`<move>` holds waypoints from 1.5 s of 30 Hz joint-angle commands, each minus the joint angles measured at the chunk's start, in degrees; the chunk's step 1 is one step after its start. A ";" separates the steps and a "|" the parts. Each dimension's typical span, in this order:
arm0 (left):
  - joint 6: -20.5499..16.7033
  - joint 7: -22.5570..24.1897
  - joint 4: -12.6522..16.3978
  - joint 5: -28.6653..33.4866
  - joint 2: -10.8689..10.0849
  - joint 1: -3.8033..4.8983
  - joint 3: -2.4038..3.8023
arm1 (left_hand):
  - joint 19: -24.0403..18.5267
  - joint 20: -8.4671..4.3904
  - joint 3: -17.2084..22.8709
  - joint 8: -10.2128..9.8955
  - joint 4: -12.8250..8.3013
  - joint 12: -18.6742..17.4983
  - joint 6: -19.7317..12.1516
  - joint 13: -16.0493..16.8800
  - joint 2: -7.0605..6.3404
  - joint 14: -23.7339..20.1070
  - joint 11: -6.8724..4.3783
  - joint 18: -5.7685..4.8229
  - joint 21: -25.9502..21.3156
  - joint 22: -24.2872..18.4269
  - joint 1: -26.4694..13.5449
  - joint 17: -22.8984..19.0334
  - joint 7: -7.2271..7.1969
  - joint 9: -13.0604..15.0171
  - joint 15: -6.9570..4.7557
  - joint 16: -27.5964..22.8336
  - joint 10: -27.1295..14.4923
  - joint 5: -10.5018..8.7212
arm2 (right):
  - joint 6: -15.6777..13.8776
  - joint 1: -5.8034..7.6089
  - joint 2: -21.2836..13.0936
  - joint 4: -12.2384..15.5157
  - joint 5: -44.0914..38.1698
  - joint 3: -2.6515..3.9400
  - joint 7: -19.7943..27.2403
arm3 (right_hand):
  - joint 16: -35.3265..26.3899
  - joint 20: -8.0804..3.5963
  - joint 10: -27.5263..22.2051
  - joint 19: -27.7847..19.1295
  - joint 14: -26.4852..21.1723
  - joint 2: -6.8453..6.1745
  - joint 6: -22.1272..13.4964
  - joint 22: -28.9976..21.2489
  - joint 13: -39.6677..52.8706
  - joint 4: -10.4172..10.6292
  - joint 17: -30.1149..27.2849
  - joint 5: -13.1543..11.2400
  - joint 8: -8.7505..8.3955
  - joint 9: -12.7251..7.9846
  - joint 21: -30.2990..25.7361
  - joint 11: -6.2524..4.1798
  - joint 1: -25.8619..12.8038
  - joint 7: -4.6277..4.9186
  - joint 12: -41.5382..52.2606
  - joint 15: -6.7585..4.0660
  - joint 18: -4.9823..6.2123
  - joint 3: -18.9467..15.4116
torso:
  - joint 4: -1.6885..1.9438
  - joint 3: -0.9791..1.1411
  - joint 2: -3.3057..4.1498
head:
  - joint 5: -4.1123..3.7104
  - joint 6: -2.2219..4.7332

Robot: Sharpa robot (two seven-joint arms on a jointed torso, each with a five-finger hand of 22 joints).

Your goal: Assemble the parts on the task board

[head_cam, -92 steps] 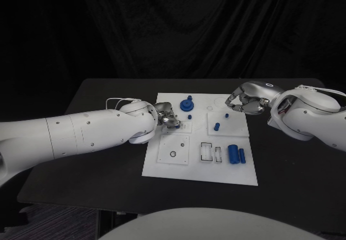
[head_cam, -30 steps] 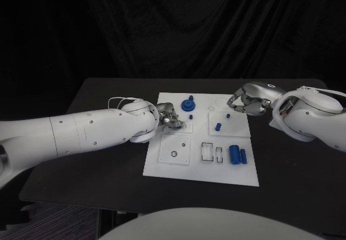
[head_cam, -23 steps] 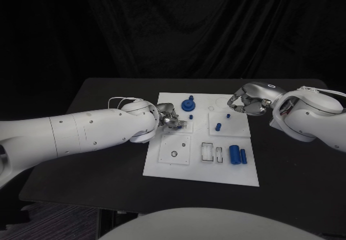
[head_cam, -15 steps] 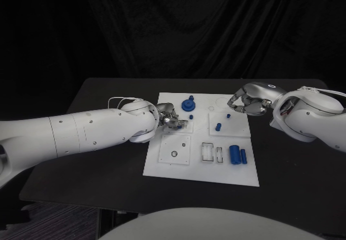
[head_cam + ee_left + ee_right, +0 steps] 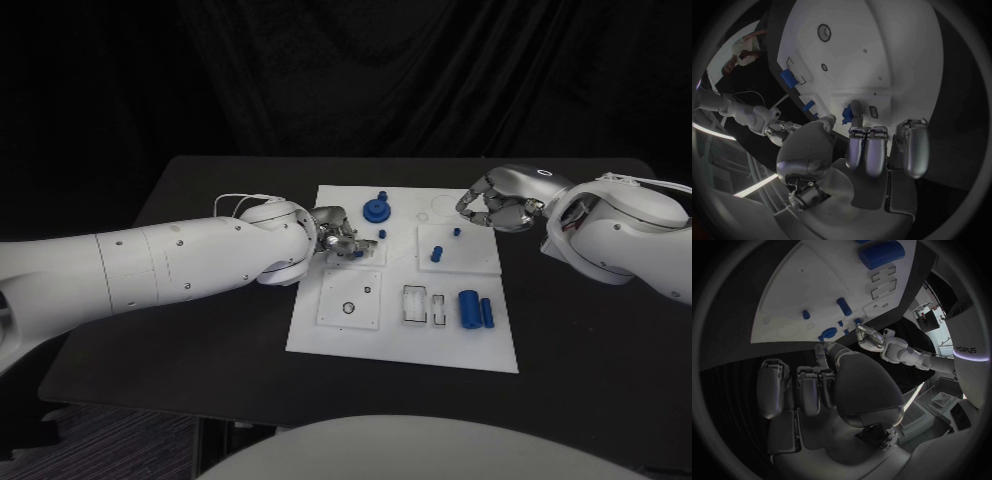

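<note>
Nothing has moved: left hand [image 5: 340, 241] pinches a small blue part [image 5: 853, 108] on the task board [image 5: 404, 345]; right hand [image 5: 498, 208] curled, empty.

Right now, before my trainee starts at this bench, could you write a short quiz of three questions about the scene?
1. True or false: the large blue cylinder lies on the task board, on the side towards the robot's right arm.
2. Which one is at the board's far right corner? A: a blue gear-shaped part. B: the right hand. C: a screwdriver.
3. Fill in: the left hand is at the board's ___ edge (robot's own sides).

Key: 1 true; 2 B; 3 left.
</note>
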 commanded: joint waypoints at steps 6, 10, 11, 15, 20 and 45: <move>0.81 0.71 -0.52 0.01 -0.29 -0.45 -0.29 | 1.20 0.45 -7.70 8.22 0.24 -0.03 -4.73 14.96 4.09 6.06 0.15 0.79 -0.29 11.80 -3.94 15.09 0.09 12.19 0.49 0.37 5.99 -0.01 | 0.12 -0.18 -0.14 0.07 -0.09 0.04 -1.02 | 0.17 0.10 5.97 1.34 6.07 0.08 -0.11 12.07 15.09 -0.02 15.09 0.36 -0.36 -0.06 -0.08 -0.05 -0.58 -0.40 0.15 0.10 0.42 0.50 | 0.03 0.00 0.01 | -0.07 -0.01; 0.90 1.54 -0.85 0.01 -0.24 -0.45 -0.29 | 1.20 0.44 -10.39 10.91 0.25 -0.03 -5.47 14.96 5.98 6.06 0.06 0.78 -0.27 11.82 -5.13 15.09 -0.09 15.77 0.37 0.37 5.99 0.40 | 0.09 -0.20 -0.12 0.05 -0.09 0.04 -1.00 | 0.17 0.10 5.97 1.34 6.07 0.07 -0.11 12.07 15.09 -0.03 15.09 0.37 -0.36 -0.06 -0.07 -0.06 -0.58 -0.40 0.15 0.10 0.42 0.51 | -0.01 0.01 0.00 | -0.07 -0.01; 0.99 1.71 -0.94 0.01 -0.21 -0.45 -0.29 | 1.19 0.43 -10.68 11.32 0.24 -0.03 -5.53 14.96 6.16 6.06 0.03 0.78 -0.30 11.81 -5.09 15.09 -0.12 16.11 0.36 0.37 5.99 0.44 | 0.09 -0.21 -0.13 0.05 -0.09 0.04 -1.00 | 0.17 0.10 5.97 1.34 6.07 0.07 -0.11 12.07 15.09 -0.03 15.09 0.37 -0.36 -0.06 -0.07 -0.06 -0.58 -0.40 0.15 0.10 0.42 0.51 | 0.00 0.01 0.00 | -0.07 -0.01; 1.37 2.16 -1.17 0.01 -0.15 -0.45 -0.29 | 1.23 0.37 -11.75 13.07 0.23 -0.03 -5.79 14.96 6.70 6.06 -0.06 0.76 -0.18 11.84 -4.82 15.09 -0.24 16.36 0.29 0.37 5.99 0.50 | 0.06 -0.22 -0.13 0.04 -0.09 0.04 -0.98 | 0.17 0.10 5.97 1.34 6.07 0.07 -0.11 12.07 15.09 -0.03 15.09 0.37 -0.36 -0.06 -0.07 -0.06 -0.58 -0.40 0.15 0.10 0.42 0.51 | 0.01 0.01 0.02 | -0.08 -0.01; 1.67 2.53 -1.35 0.01 -0.12 -0.45 -0.29 | 1.26 0.33 -12.38 14.29 0.22 -0.03 -6.14 14.96 7.30 6.06 -0.11 0.74 -0.11 11.86 -4.44 15.09 -0.31 16.36 0.25 0.37 5.99 0.93 | 0.09 -0.24 -0.10 0.01 -0.09 0.04 -0.96 | 0.17 0.10 5.97 1.34 6.07 0.07 -0.11 12.07 15.09 -0.03 15.09 0.37 -0.36 -0.06 -0.07 -0.06 -0.58 -0.40 0.15 0.10 0.42 0.51 | 0.04 0.01 0.02 | -0.09 -0.01; 1.36 4.53 -1.21 0.01 -0.04 -0.45 -0.29 | 1.94 0.07 -16.68 26.06 0.23 -0.03 -3.55 14.96 11.32 6.06 -0.57 0.41 1.60 12.33 -2.60 15.09 -0.91 17.53 -0.08 0.37 5.99 6.43 | 0.09 -0.40 -0.02 -0.04 -0.09 0.04 -0.77 | 0.17 0.06 5.97 1.38 6.07 0.10 -0.13 12.09 15.09 -0.16 15.09 0.46 -0.39 -0.06 -0.04 -0.08 -0.61 -0.41 0.15 0.07 0.40 0.65 | 0.03 0.01 0.05 | 0.08 -0.01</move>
